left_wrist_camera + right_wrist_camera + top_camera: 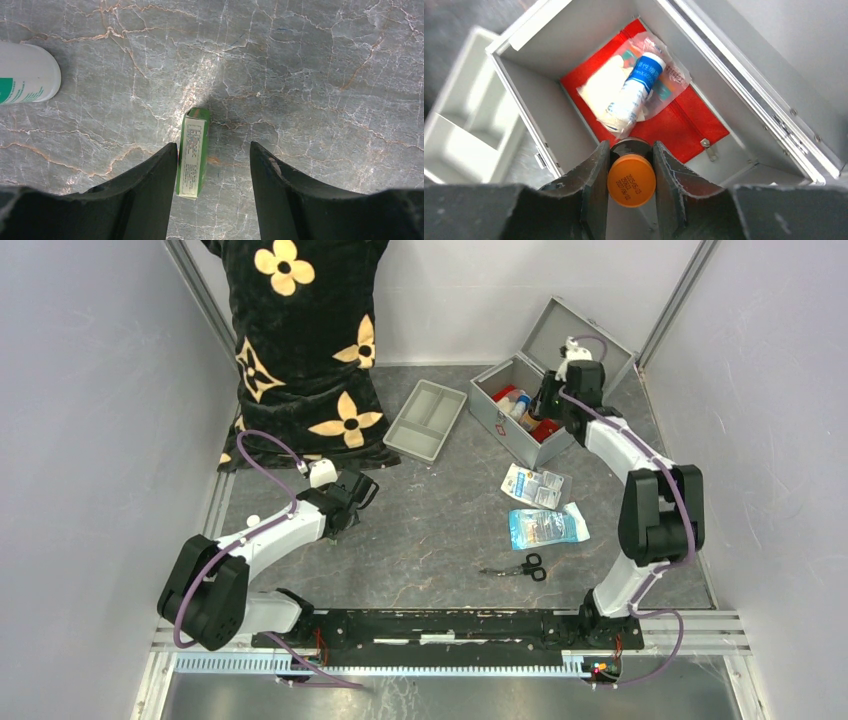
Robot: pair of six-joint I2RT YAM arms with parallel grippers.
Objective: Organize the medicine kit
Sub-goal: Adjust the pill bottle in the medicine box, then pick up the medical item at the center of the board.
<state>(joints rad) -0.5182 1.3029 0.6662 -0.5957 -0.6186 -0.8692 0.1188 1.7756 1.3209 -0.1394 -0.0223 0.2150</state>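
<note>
- Closest to the arm bases, scissors (520, 567) and some flat packets (547, 525) lie on the worktop (440, 540), over on the right arm's side.
- The left hand (212, 146) hangs wide over a small green box (194, 155). The box lies flat with its long axis running the way the fingers point, so they straddle its narrow width. It's tucked right beside the left finger, with a gap on the other side. A white bottle (27, 72) lies well off to one side.
- Further out, the right hand (630, 147) is clamped on an orange-capped bottle (631, 181), cap toward the camera and body pointing away.
- The bit that matters imo: the medicine kit (531, 107) sits at the far right of the worktop with its lid open, directly beyond that bottle. The right arm is over it, and the left is well apart.
- Inside, a red pouch (674, 125) covers the floor, and a bagged white tube (636, 85) lies diagonally on it. I'd guess the bottle wants the near end, short of the tube.
- A grey tray (427, 418) sits just left of the kit.
</note>
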